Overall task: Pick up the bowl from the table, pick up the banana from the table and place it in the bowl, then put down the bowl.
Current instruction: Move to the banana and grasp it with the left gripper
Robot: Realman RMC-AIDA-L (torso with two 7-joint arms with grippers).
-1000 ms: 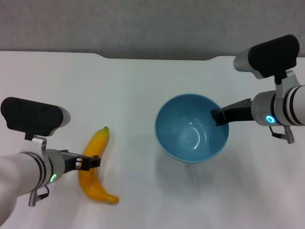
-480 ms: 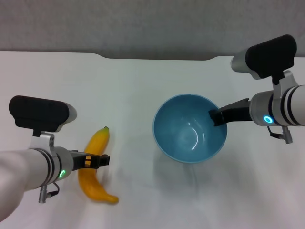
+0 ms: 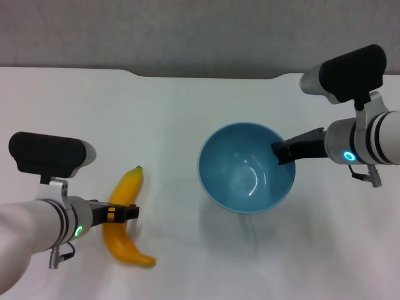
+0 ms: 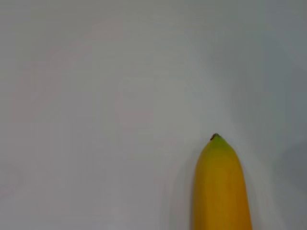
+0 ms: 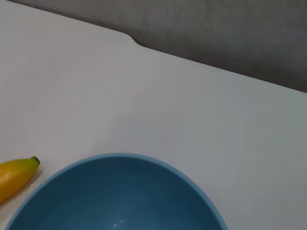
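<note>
The light-blue bowl point(image 3: 244, 169) hangs a little above the white table point(image 3: 175, 112), with its shadow below it. My right gripper point(image 3: 280, 152) is shut on the bowl's right rim. The bowl's inside fills the low part of the right wrist view point(image 5: 120, 196). The yellow-orange banana point(image 3: 128, 184) lies on the table at the left, stem tip pointing away from me. My left gripper point(image 3: 128, 213) is at the banana's middle, reaching in from the left. The banana's tip shows in the left wrist view point(image 4: 220, 187) and the right wrist view point(image 5: 12, 175).
The table's far edge has a shallow notch point(image 3: 206, 75) with a grey wall behind it. Bare white tabletop lies between the banana and the bowl and in front of the bowl.
The bowl has drifted slightly left in my right gripper. My left arm shifted right over the banana, then back a little. The banana has not moved.
</note>
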